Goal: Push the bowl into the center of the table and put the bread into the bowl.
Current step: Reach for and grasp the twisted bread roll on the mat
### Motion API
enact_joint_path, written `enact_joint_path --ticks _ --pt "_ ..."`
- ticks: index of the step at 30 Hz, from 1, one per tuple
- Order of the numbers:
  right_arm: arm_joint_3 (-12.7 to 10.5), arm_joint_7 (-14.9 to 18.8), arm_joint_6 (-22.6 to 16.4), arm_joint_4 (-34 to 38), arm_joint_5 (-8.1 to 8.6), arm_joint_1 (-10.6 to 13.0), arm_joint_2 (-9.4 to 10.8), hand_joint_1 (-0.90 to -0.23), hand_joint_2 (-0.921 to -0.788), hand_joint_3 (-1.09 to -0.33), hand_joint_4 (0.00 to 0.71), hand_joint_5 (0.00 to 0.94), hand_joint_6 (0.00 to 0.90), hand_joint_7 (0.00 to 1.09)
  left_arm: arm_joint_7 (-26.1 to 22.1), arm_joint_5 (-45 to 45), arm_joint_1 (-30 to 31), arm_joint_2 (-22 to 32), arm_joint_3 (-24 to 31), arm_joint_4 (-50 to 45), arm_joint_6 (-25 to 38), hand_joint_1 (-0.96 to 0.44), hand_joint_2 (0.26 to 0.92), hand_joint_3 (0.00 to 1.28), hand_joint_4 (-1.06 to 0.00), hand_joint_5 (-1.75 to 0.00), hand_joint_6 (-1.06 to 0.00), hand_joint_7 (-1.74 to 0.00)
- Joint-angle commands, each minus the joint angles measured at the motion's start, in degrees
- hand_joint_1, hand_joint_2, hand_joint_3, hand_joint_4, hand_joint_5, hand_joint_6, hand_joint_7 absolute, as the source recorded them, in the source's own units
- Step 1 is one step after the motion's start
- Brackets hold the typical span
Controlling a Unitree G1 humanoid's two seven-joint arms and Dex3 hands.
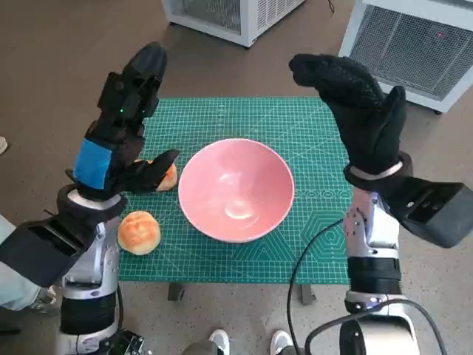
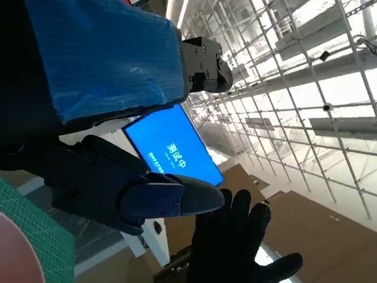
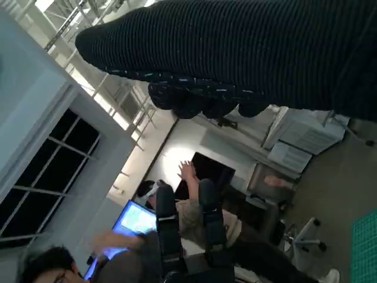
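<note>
A pink bowl (image 1: 236, 188) stands near the middle of the green mat (image 1: 295, 126). One round bread roll (image 1: 139, 232) lies at the mat's front left. A second roll (image 1: 168, 177) is half hidden behind my left hand. My left hand (image 1: 122, 126) is raised above the mat's left side, fingers spread, holding nothing. My right hand (image 1: 358, 111) is raised over the mat's right side, fingers apart and empty. In the left wrist view my left hand (image 2: 106, 106) points upward, with the gloved right hand (image 2: 235, 242) and a sliver of the bowl (image 2: 15, 253) in sight.
The green mat covers the small table. White grilled cabinets (image 1: 414, 44) stand on the floor behind it. A black cable (image 1: 310, 259) hangs by my right arm. Shoes (image 1: 247, 342) show at the table's front. In the right wrist view people sit at a laptop (image 3: 135, 221).
</note>
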Motion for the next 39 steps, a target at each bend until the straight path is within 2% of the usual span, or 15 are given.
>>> enact_joint_path --ticks 1,8,10,11,12,15,18,24,32,39 --pt "0.56 -0.89 0.76 -0.39 -0.40 1.58 -0.48 -0.718 -0.921 -0.898 0.167 0.001 -0.001 0.53 0.36 4.08 -1.46 4.20 1.52 2.32 -2.93 -0.65 0.921 0.35 -0.10 -0.02 0.00 -0.41" --pt "0.91 -1.24 0.82 -0.55 -0.29 1.69 -0.66 -0.719 -0.921 -0.898 0.167 0.001 -0.001 0.53 0.66 4.21 -1.66 4.54 1.26 3.13 -3.84 -0.65 0.921 0.33 -0.10 -0.02 0.00 -0.41" --pt "0.92 -1.28 0.55 -0.47 -0.19 1.86 -0.59 -0.715 -0.921 -0.900 0.166 0.001 -0.001 0.53 -7.71 17.05 -2.10 19.15 -1.67 -2.86 20.40 -0.41 0.802 0.21 -0.11 -0.01 -0.07 -0.35" --pt "0.92 -1.28 0.46 -0.41 -0.15 1.89 -0.56 -0.715 -0.921 -0.901 0.165 0.002 -0.001 0.53 -10.78 20.98 -2.54 23.57 -2.82 -4.73 28.82 -0.34 0.780 0.19 -0.10 -0.01 -0.08 -0.34" --pt "0.92 -1.29 0.39 -0.34 -0.13 1.89 -0.54 -0.713 -0.921 -0.901 0.165 0.002 -0.001 0.53 -12.54 23.06 -2.86 25.86 -3.51 -5.80 33.64 -0.19 0.739 0.14 -0.08 -0.01 -0.13 -0.26" --pt "0.80 -1.11 0.23 0.17 0.18 1.72 -0.56 -0.713 -0.921 -0.900 0.165 0.002 -0.001 0.53 -13.96 25.43 -4.03 26.35 -5.42 -4.78 38.61 -0.07 0.718 0.11 -0.07 0.00 -0.19 -0.19" --pt "0.73 -1.01 0.10 0.68 0.38 1.51 -0.56 -0.713 -0.921 -0.896 0.166 0.003 -0.001 0.53 -15.04 26.96 -4.88 26.51 -7.33 -2.69 40.41 0.00 0.711 0.09 -0.06 0.00 -0.26 -0.11" --pt "0.80 -1.13 -0.03 1.31 0.40 1.16 -0.25 -0.714 -0.921 -0.894 0.166 0.003 -0.001 0.53 -17.97 28.49 -8.11 26.01 -11.30 4.25 42.79 0.02 0.712 0.09 -0.05 0.00 -0.29 -0.08" --pt "0.95 -1.10 -0.26 1.80 0.60 0.96 0.06 -0.714 -0.921 -0.894 0.167 0.003 -0.001 0.53 -18.61 32.30 -12.01 24.40 -17.33 13.26 45.19 -0.03 0.711 0.09 -0.04 0.00 -0.30 -0.05" --pt "0.96 -0.95 -0.31 1.81 0.93 0.99 0.13 -0.707 -0.921 -0.894 0.167 0.004 -0.001 0.53 -17.45 34.54 -14.85 22.85 -21.35 20.75 43.55 -0.08 0.711 0.08 -0.05 0.00 -0.30 -0.04"
